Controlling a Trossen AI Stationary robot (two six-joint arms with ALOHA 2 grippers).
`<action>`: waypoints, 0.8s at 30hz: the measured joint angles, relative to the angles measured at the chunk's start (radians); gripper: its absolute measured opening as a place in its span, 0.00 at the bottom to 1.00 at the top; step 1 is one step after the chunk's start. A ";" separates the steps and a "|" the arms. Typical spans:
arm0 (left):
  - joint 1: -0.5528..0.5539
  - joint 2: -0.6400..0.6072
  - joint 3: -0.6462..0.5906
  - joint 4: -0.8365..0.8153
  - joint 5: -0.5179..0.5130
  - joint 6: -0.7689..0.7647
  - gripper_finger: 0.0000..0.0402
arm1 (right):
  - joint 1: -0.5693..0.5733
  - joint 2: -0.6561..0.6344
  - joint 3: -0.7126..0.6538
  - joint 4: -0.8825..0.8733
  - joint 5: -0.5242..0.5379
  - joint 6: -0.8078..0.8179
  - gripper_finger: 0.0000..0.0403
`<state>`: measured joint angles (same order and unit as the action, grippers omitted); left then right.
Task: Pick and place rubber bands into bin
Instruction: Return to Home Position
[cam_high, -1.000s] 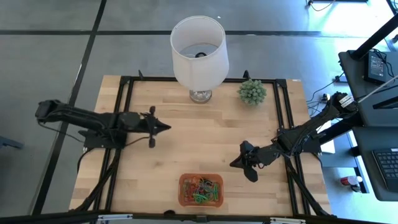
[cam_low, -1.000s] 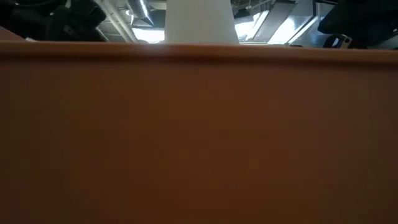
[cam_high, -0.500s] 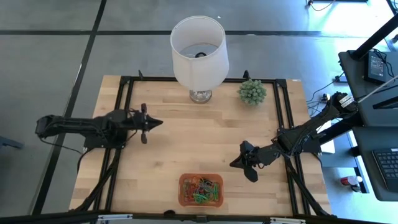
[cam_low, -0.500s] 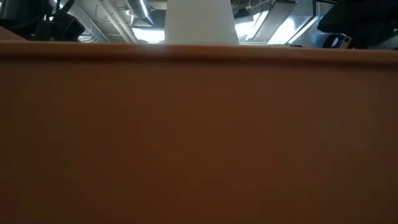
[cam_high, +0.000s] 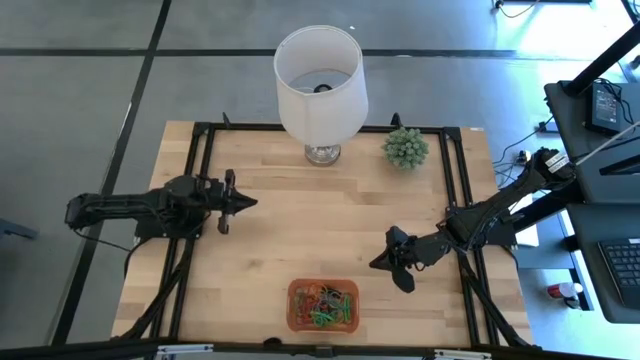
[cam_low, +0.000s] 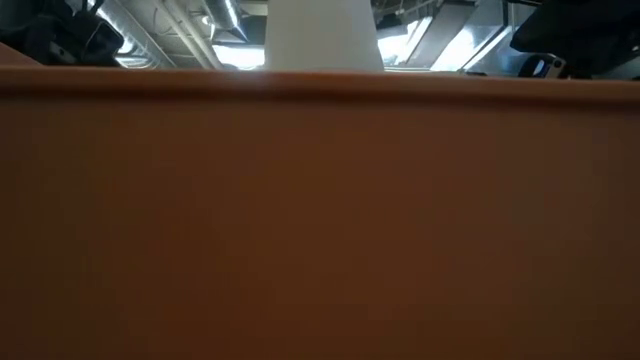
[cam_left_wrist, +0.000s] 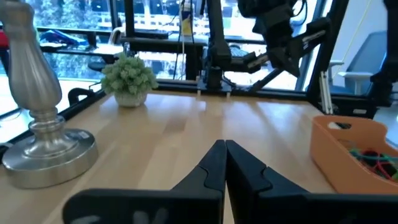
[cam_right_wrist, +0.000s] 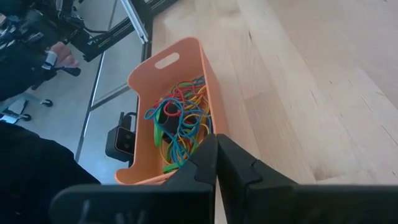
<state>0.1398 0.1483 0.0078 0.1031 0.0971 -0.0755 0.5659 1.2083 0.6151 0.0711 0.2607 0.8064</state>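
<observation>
The orange bin (cam_high: 293, 306) rests flat on the wooden table close to its near edge. Its wall (cam_low: 320, 220) fills the low view. Rubber bands (cam_high: 325, 305) in red, green, blue and yellow lie tangled inside it (cam_right_wrist: 180, 127). My right gripper (cam_high: 372, 265) hangs shut and empty to the right of the bin and a little beyond it, slanting down toward it (cam_right_wrist: 216, 138). My left gripper (cam_high: 254, 200) is shut and empty, level above the table's left half (cam_left_wrist: 224, 144), well away from the bin (cam_left_wrist: 348, 149).
A lamp with a white shade (cam_high: 320, 80) and a metal foot (cam_left_wrist: 43, 146) stands at the far edge. A small green plant (cam_high: 405, 147) is to its right. Black frame rails (cam_high: 195, 170) run along the table's sides. A person's hand (cam_right_wrist: 61, 57) shows beyond the near edge.
My left gripper has drawn back toward the table's left edge, staying shut. The arm has folded in behind it. My right gripper, the bin and the bands have kept still.
</observation>
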 joint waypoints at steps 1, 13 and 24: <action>0.000 -0.006 0.000 0.001 0.004 -0.005 0.00 | 0.000 0.000 0.000 0.000 0.000 0.000 0.03; 0.000 -0.023 0.000 -0.069 0.027 0.075 0.00 | 0.000 0.000 0.000 -0.001 0.000 -0.006 0.03; 0.000 -0.022 0.000 -0.080 -0.048 0.065 0.00 | 0.000 0.000 0.000 -0.001 0.000 -0.007 0.03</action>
<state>0.1394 0.1261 0.0078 0.0235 0.0494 -0.0105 0.5659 1.2083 0.6151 0.0700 0.2611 0.7994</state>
